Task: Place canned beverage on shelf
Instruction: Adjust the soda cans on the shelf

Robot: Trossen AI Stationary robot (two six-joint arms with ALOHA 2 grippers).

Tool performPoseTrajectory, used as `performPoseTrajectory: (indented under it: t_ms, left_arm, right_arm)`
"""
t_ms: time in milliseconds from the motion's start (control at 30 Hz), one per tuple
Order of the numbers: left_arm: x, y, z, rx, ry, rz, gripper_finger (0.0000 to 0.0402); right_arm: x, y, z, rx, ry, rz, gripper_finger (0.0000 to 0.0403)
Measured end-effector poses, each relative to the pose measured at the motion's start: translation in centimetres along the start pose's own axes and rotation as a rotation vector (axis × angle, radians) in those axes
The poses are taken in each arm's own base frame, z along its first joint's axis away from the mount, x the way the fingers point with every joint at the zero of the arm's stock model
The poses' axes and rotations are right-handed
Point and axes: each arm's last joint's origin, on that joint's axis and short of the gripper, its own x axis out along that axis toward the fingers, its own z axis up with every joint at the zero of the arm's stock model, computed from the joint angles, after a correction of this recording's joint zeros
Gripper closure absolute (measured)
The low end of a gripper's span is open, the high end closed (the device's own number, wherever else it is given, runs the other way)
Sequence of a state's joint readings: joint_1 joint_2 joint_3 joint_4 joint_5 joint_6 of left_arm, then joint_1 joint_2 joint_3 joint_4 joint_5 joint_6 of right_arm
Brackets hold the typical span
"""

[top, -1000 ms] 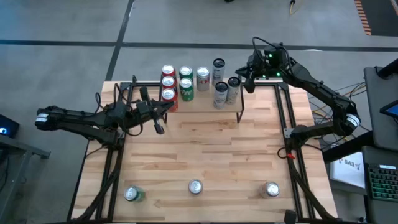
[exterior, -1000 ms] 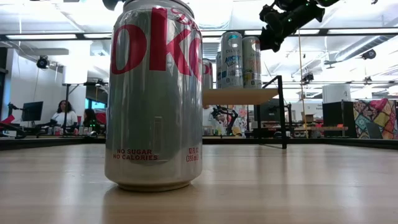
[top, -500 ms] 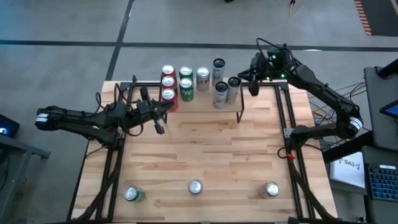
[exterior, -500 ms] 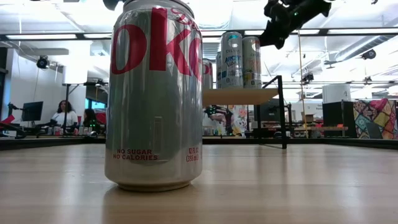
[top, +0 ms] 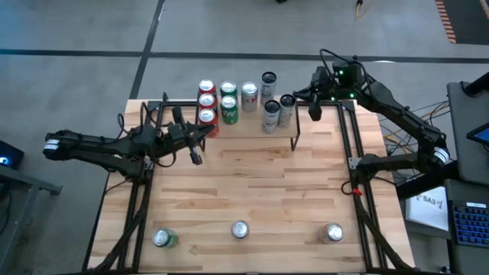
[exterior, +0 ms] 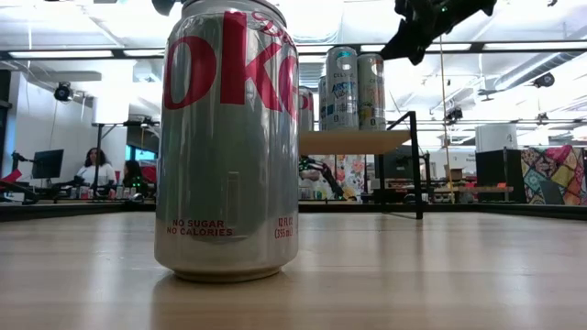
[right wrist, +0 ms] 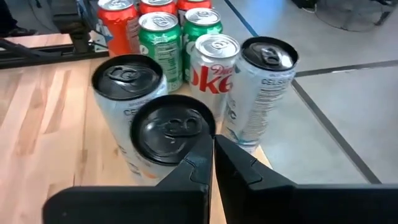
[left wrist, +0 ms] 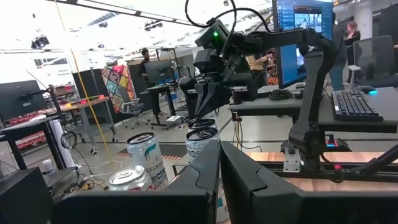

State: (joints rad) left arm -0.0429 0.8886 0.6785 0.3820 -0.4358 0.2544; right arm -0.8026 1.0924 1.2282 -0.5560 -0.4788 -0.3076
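Between placements: hovering beside shelf point(top: 252, 130), right gripper point(top: 312, 113) closed, empty.
Next: reaching toward table can point(top: 334, 232), opening jaws first.

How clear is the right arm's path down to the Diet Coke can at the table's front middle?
Probably clear: the right tool hangs shut beside the shelf, and bare tabletop lies between it and that Diet Coke can.

A robotics lab in an open-plan workspace: desks with monitors point(left wrist: 300, 25) and a keyboard point(left wrist: 354, 106), office chairs point(left wrist: 132, 113), seated people point(exterior: 94, 168) and ceiling strip lights beyond the wooden tabletop point(top: 252, 191).
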Motion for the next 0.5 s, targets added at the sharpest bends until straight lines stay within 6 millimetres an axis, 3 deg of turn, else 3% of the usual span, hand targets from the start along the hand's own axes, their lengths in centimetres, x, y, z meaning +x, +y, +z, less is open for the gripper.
performPoseTrajectory:
  t_ms: [233, 500]
  left_arm:
    - [0.0, 0.0, 0.0, -0.001, 0.000, 0.000, 0.0402]
    - [0.0, 0.0, 0.0, -0.001, 0.000, 0.000, 0.0402]
  right_arm:
    - [0.3, -0.5, 0.2, -0.038, -0.004, -0.102, 0.0394]
    - [2.0, -1.1, -0.6, -0.012, 0.046, -0.048, 0.0394]
